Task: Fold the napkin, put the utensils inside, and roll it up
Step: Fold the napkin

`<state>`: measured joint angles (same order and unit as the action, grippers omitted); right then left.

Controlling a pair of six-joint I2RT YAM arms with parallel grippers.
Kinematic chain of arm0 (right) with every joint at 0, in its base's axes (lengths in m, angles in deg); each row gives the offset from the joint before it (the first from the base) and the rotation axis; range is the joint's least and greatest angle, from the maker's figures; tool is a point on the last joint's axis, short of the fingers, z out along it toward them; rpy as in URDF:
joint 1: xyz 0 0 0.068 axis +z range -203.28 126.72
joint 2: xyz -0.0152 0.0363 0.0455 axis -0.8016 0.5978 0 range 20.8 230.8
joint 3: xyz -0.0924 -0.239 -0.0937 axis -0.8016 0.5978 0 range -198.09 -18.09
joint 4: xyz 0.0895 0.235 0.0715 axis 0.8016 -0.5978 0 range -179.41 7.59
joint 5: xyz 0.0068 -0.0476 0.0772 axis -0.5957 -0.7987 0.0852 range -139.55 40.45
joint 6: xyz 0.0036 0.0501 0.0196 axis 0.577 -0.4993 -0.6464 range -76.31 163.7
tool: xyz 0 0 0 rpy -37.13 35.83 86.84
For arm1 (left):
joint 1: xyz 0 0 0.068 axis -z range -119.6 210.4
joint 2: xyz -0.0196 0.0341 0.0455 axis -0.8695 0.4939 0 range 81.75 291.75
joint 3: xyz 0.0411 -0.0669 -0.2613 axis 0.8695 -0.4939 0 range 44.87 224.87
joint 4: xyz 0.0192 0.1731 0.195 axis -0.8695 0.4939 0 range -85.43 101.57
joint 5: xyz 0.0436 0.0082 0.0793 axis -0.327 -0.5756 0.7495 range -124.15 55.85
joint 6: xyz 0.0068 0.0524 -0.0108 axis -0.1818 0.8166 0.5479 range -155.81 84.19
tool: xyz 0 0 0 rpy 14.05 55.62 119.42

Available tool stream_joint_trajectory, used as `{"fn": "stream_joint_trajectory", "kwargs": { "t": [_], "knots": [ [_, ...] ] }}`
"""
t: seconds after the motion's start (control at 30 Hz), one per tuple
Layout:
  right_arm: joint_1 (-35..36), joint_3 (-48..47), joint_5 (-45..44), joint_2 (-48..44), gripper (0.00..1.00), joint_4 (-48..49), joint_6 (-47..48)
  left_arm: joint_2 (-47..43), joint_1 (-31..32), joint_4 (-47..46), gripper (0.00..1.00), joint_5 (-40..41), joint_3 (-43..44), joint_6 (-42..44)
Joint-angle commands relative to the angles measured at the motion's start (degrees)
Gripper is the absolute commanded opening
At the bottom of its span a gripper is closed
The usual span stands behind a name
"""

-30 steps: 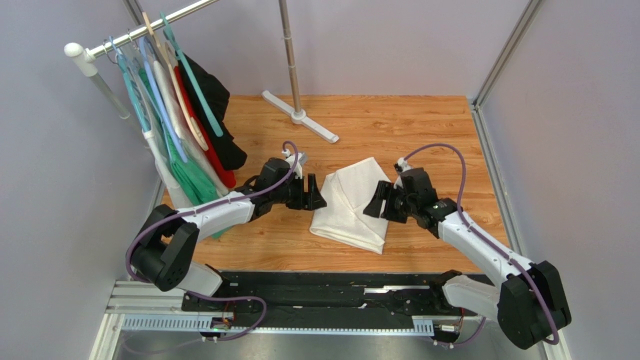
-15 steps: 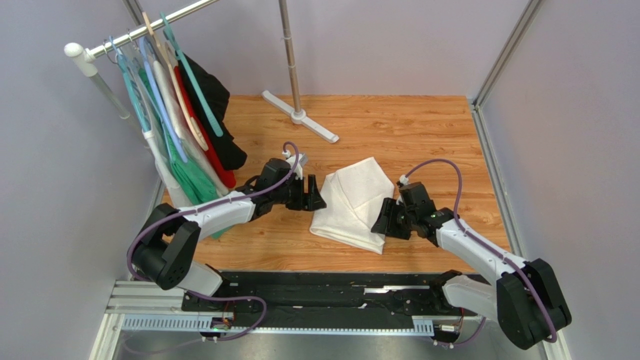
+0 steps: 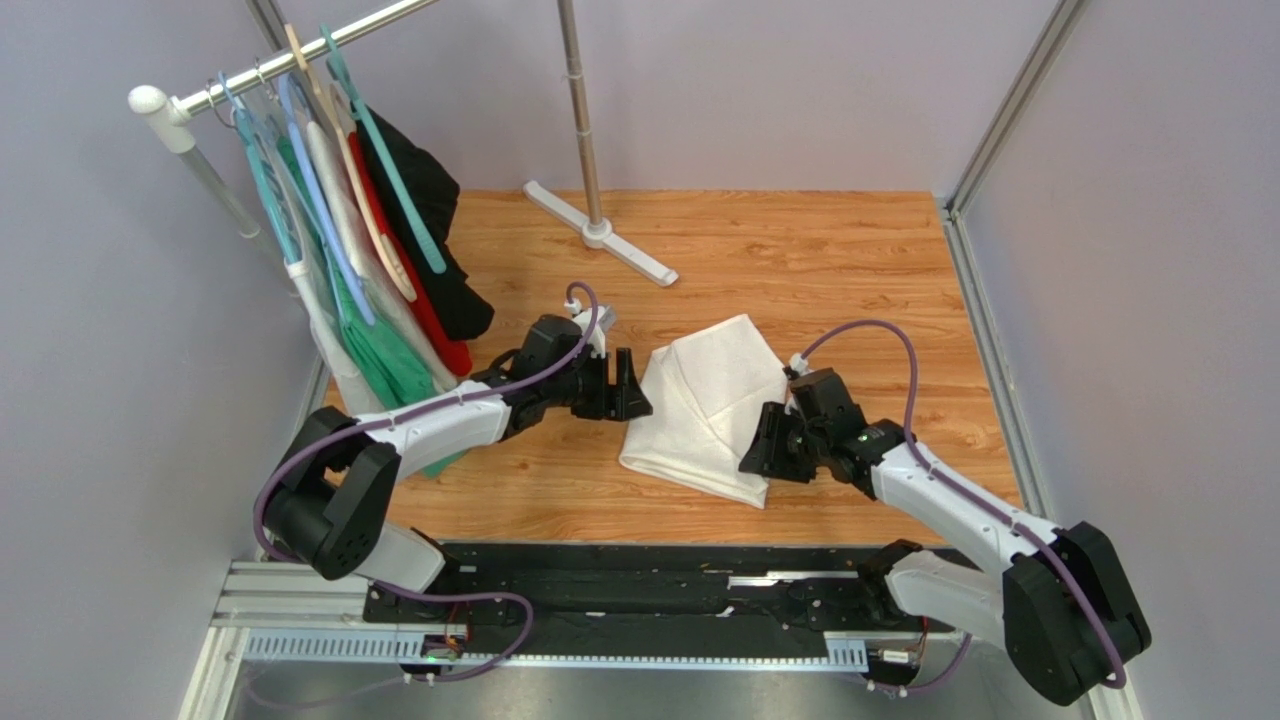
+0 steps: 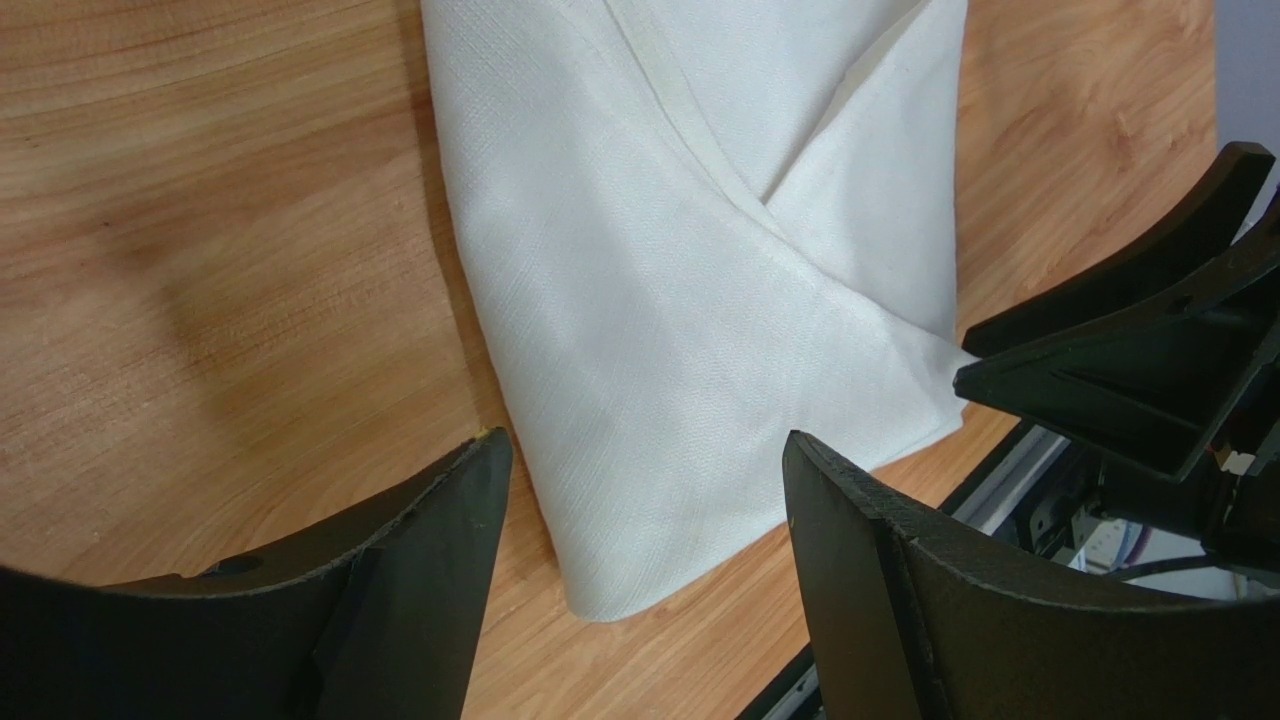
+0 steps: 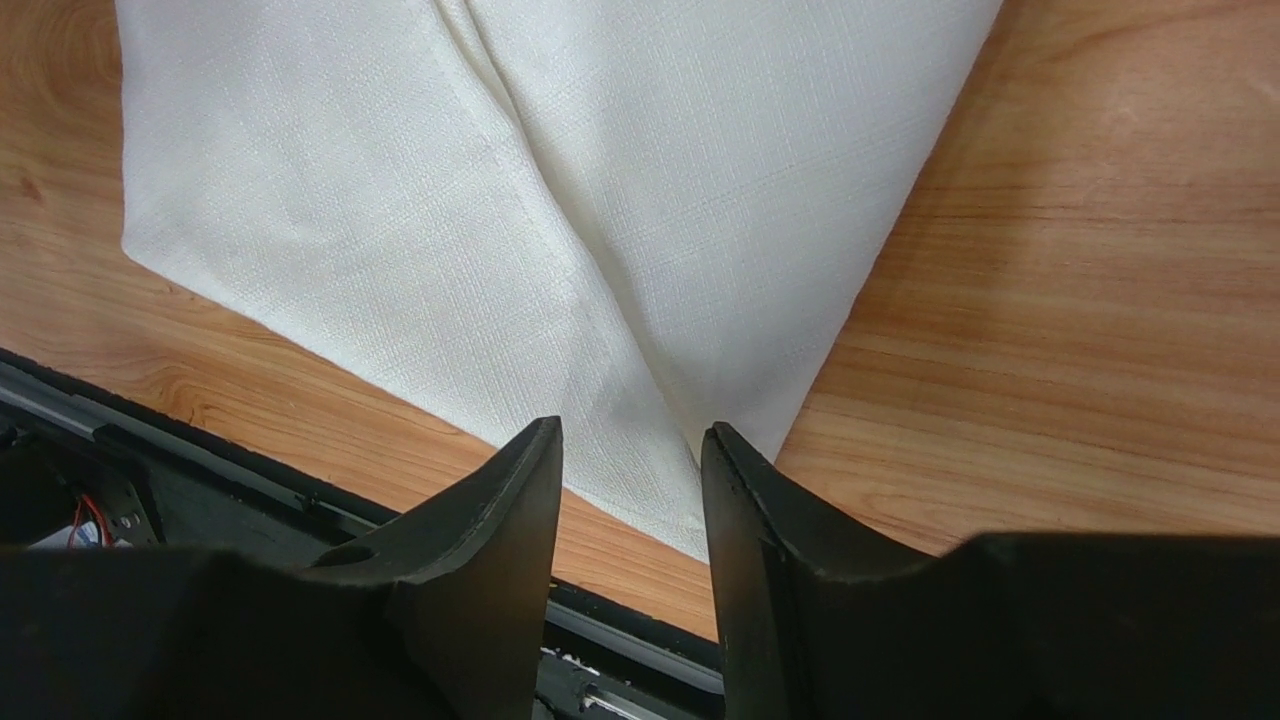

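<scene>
We are looking down on a wooden desk [image 3: 842,270] where the napkin [image 3: 703,408] is lying folded, its layers overlapping, between the two arms. The left tool [image 3: 639,390] is hovering at the cloth's left edge, its fingers [image 4: 436,525] spread wide and holding nothing. The right tool [image 3: 756,447] is sitting low at the napkin's near right corner. From its wrist view we are seeing its fingers [image 5: 496,510] standing narrowly apart, the cloth's corner lying flat in the gap, and we cannot tell whether the tips are touching the fabric. At the far left, garments [image 3: 361,225] are hanging from a rail [image 3: 286,57], and a stand's white foot [image 3: 601,233] is resting on the far boards.
</scene>
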<state>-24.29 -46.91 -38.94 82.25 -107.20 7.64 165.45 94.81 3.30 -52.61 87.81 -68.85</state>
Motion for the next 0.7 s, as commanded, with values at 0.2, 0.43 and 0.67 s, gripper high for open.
{"fn": "stream_joint_trajectory", "kwargs": {
  "t": [0.2, 0.43, 0.67],
  "knots": [
    [0.71, 1.13, -0.42, 0.16, 0.43, 0.71, 0.46, -3.28, -0.14, 0.22, 0.76, 0.79, 1.36, 1.22],
    [1.85, 1.4, -0.59, -3.09, 0.0, -0.51, -0.42, -3.11, -0.22, 0.14, 0.76, 1.14, 1.01, 0.78],
    [3.35, 2.97, -2.0, -8.1, 0.0, -3.59, -1.91, -2.05, -0.22, -1.27, 0.76, 0.44, 1.45, -0.1]
  ]
}}
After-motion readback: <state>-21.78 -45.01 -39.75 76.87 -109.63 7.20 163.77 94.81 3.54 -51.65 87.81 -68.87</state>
